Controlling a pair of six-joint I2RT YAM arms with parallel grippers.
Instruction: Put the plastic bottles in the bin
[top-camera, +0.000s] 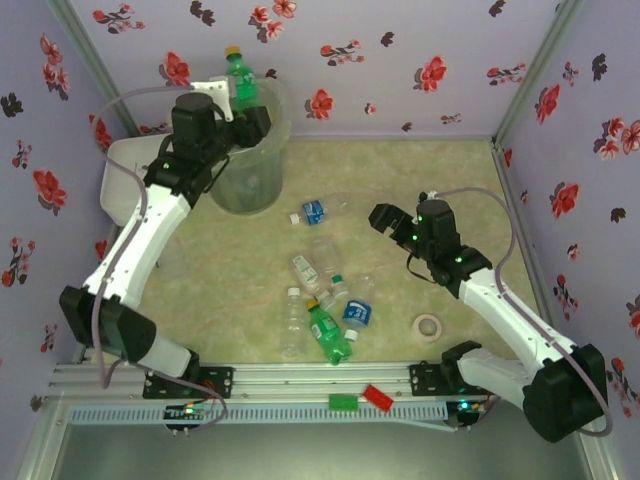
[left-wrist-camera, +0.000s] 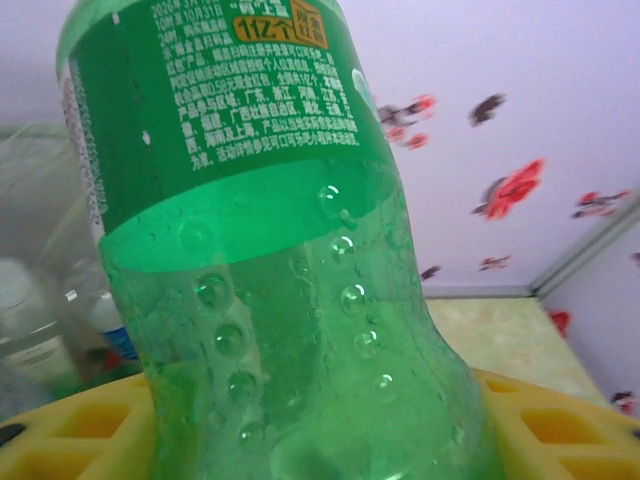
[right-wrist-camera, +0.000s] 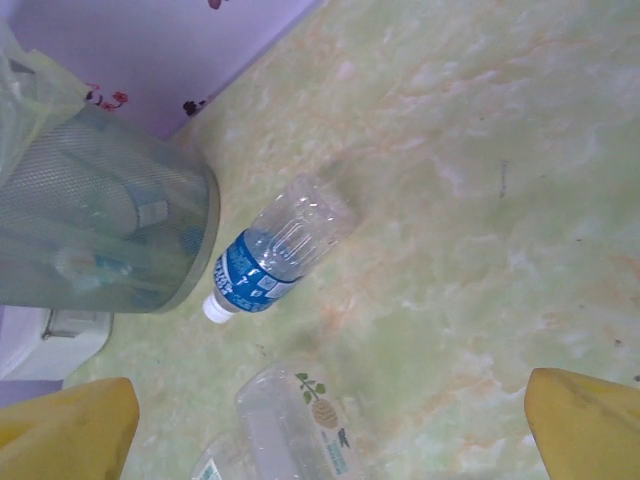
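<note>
Green bottle clamped in left gripper above the bin; next it should let go. Right gripper gapes empty.

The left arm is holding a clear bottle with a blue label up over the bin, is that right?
Not quite. The bottle in the left tool is a green bottle with a green label, not a clear one with a blue label. The left wrist view shows it close up. The rest stands: it is held up over the bin, as the top external view shows.
</note>
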